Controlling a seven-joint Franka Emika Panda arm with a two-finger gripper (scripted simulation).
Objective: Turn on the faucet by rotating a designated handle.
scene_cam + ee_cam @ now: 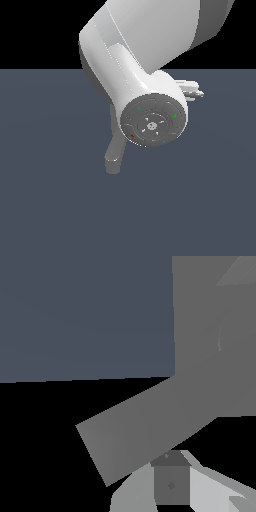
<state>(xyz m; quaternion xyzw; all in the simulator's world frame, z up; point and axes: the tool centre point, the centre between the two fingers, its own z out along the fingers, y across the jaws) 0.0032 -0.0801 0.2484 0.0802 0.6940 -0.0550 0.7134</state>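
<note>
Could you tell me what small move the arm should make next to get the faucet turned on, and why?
Probably a short sideways push. In the wrist view a grey bar, likely the handle, lies right beside a gripper finger, though contact is unclear. The exterior view hides most of the gripper behind the arm; only part of the faucet shows below.

Arm (pixel 145 55) in front of faucet (pixel 115 155), hiding most of it

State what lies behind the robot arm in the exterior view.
Behind the arm, only part of the faucet shows: a grey piece hanging below it over the dark floor. The rest, including any handle, is covered.
</note>
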